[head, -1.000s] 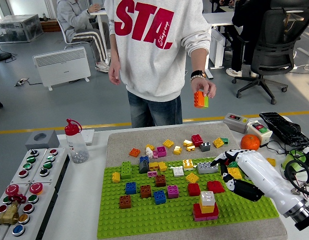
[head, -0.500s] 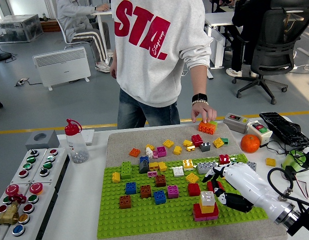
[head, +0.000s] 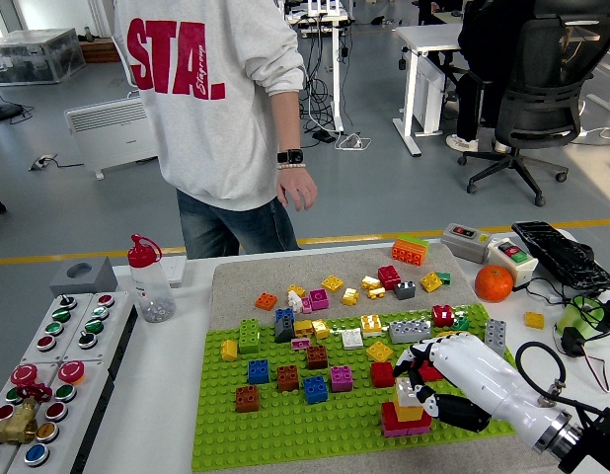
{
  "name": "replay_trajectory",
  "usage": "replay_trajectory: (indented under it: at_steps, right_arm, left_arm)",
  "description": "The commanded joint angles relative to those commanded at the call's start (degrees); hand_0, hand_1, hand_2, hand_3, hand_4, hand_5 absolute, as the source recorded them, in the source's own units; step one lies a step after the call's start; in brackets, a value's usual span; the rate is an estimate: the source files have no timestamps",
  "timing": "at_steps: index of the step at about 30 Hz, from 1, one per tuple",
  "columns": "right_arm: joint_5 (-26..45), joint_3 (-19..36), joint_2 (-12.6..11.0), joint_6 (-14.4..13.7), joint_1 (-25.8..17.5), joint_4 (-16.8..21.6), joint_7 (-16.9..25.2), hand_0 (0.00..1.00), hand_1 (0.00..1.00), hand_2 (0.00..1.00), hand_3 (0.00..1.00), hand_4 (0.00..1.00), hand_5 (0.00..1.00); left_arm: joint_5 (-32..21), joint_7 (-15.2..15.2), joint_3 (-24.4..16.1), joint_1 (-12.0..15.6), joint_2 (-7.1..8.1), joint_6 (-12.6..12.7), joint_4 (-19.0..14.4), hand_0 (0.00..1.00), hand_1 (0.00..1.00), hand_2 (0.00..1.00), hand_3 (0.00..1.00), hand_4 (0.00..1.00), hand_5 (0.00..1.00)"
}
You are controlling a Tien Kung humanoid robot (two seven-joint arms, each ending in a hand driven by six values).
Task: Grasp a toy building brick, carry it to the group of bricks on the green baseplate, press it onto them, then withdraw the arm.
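Right hand's fingers [head: 424, 387] touch the brick stack [head: 407, 406].

Brick stack [head: 407, 407] on baseplate [head: 285, 425], front right. Loose bricks [head: 384, 279] behind baseplate. Squeeze bottle [head: 148, 279] left; button panel [head: 48, 380] farther left; orange [head: 494, 282] right.

1. One green baseplate [head: 285, 425] lay on the desk [head: 167, 395].
2. One stack of bricks [head: 404, 407] stood on it.
3. Perhaps thirty loose bricks [head: 315, 326] lay scattered, too crowded to count exactly.
4. One orange [head: 494, 282].
5. One bottle [head: 149, 279].
6. One robot hand [head: 423, 380].
7. Two people [head: 216, 109].
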Motion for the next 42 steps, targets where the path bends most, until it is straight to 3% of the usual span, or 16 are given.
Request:
replay_trajectory:
  at_steps: [17, 42]
  right_arm:
    - [0.8, -1.6, 0.4, 0.1, 0.4, -2.4, 0.3, 0.447, 0.528, 0.552, 0.543, 0.222, 0.134]
    - [1.2, -1.9, 0.3, 0.1, 0.1, -2.6, 0.9, 0.437, 0.523, 0.551, 0.543, 0.232, 0.127]
  left_arm:
    - [-0.1, -0.1, 0.1, -0.1, 0.01, 0.0, 0.0, 0.665, 0.611, 0.566, 0.431, 0.240, 0.998]
    - [0.3, 0.2, 0.0, 0.1, -0.05, 0.1, 0.0, 0.665, 0.611, 0.566, 0.431, 0.240, 0.998]
